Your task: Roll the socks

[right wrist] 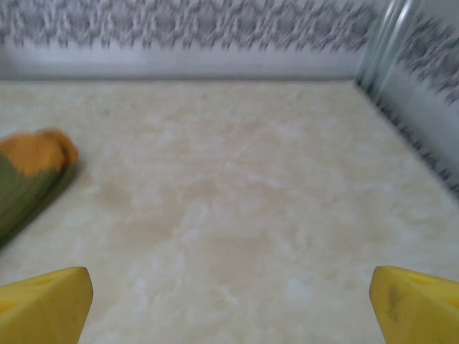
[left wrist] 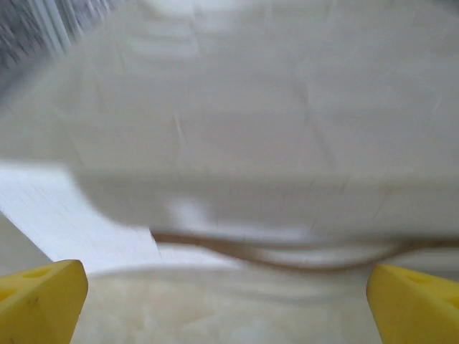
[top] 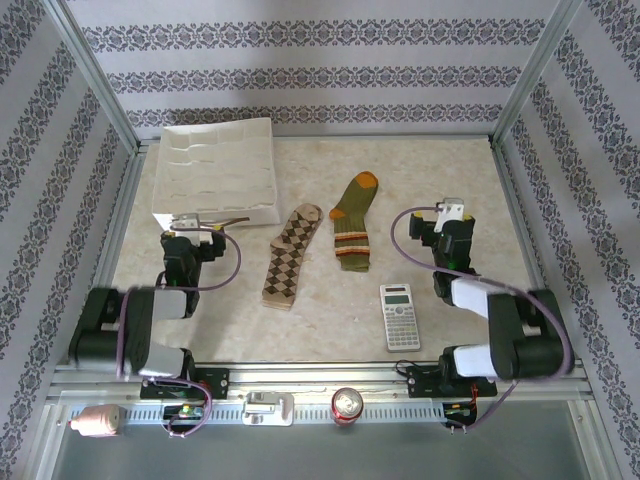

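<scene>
Two socks lie flat in the middle of the table. The brown-and-tan argyle sock [top: 289,256] is on the left, the olive green sock [top: 354,222] with orange toe and striped cuff to its right. Its orange toe [right wrist: 36,154] shows at the left edge of the right wrist view. My left gripper [top: 190,222] rests left of the argyle sock, facing the white tray; its yellow fingertips [left wrist: 43,301] stand wide apart, open and empty. My right gripper [top: 452,215] sits right of the green sock, its fingertips [right wrist: 46,304] spread, open over bare table.
A white compartment tray [top: 215,165] stands at the back left, close in front of the left gripper [left wrist: 229,143]. A calculator [top: 400,315] lies front right. A drinks can [top: 347,405] sits on the front rail. Patterned walls enclose the table.
</scene>
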